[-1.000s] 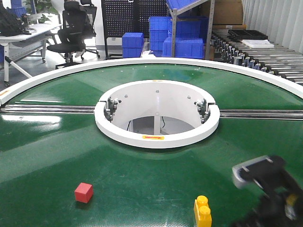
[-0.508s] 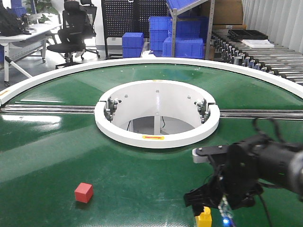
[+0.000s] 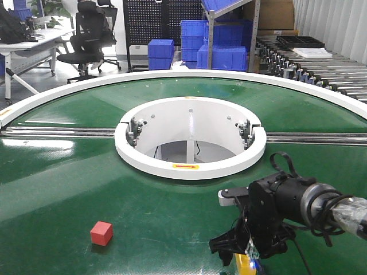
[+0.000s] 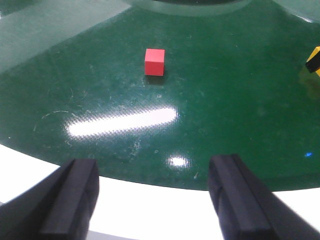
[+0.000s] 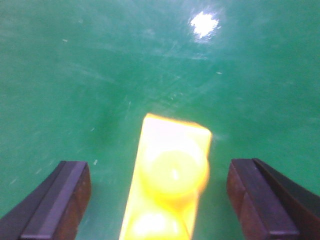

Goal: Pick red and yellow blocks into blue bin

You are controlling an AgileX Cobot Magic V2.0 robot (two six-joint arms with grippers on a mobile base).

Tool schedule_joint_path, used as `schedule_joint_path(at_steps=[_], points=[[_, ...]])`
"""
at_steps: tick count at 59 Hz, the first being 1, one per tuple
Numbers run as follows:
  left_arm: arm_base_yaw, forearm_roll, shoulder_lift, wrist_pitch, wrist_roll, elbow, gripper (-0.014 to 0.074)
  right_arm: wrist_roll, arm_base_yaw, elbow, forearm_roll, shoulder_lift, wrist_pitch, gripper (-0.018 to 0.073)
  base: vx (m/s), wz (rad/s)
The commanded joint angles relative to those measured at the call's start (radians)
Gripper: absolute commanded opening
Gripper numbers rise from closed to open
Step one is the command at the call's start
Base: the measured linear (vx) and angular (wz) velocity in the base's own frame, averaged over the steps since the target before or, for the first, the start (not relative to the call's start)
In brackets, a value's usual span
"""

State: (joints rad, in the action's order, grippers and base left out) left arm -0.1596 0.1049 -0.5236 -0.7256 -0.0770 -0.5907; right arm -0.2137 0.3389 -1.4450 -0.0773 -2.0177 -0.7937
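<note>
The small red cube (image 3: 101, 233) rests on the green table at the front left, and also shows in the left wrist view (image 4: 154, 62). My left gripper (image 4: 155, 202) hangs open over the table's white front rim, well short of the cube, with nothing between its fingers. The yellow studded brick (image 5: 170, 172) lies on the green surface between the open fingers of my right gripper (image 5: 157, 200), touching neither finger. In the front view the right gripper (image 3: 246, 252) covers most of the brick (image 3: 243, 265). The blue bin is out of view.
A white ring (image 3: 189, 166) surrounds the round opening in the middle of the table. A metal rail (image 3: 57, 132) crosses the table on both sides of it. Stacked blue crates (image 3: 160, 54) and an office chair (image 3: 86, 34) stand behind the table, roller conveyors (image 3: 321, 69) at the right.
My right arm has swung left from the table's right front and come down over the yellow brick, now hiding most of it. The red cube has not moved.
</note>
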Motion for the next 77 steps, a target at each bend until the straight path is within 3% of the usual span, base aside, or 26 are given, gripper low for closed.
schedule_joint_path(at_steps=[1, 12, 26, 33, 49, 50, 51, 62, 77], points=[[-0.009, 0.013, -0.008, 0.08, 0.007, -0.025, 0.0577, 0.002, 0.0, -0.032, -0.017, 0.043, 0.045, 0.0593, 0.0, 0.0], [-0.009, 0.013, -0.008, 0.08, 0.007, -0.025, 0.0577, 0.002, 0.0, -0.032, -0.017, 0.034, 0.032, 0.0528, 0.0, 0.0], [-0.009, 0.013, -0.008, 0.08, 0.007, -0.025, 0.0577, 0.002, 0.0, -0.032, -0.018, 0.034, 0.011, 0.0295, 0.0, 0.0], [-0.009, 0.013, -0.008, 0.082, 0.007, -0.025, 0.0577, 0.003, 0.0, -0.032, -0.018, 0.046, -0.015, 0.0234, 0.0, 0.0], [-0.009, 0.012, -0.008, 0.085, 0.006, -0.025, 0.0577, 0.093, 0.012, -0.029, -0.007, 0.198, -0.076, 0.0227, 0.0, 0.0], [-0.009, 0.003, -0.008, 0.085, 0.006, -0.025, 0.0577, 0.139, 0.052, 0.018, -0.003, 0.372, -0.052, 0.0228, 0.0, 0.0], [-0.009, 0.003, -0.008, 0.085, 0.006, -0.025, 0.0577, 0.139, 0.054, 0.032, -0.003, 0.398, -0.04, 0.0228, 0.0, 0.0], [-0.009, 0.003, -0.008, 0.087, 0.006, -0.025, 0.0577, 0.141, 0.071, 0.24, -0.02, 0.608, 0.076, 0.0228, 0.0, 0.0], [-0.009, 0.005, -0.011, 0.115, 0.006, -0.025, 0.0577, 0.141, 0.07, 0.476, -0.082, 0.82, 0.081, 0.0228, 0.0, 0.0]])
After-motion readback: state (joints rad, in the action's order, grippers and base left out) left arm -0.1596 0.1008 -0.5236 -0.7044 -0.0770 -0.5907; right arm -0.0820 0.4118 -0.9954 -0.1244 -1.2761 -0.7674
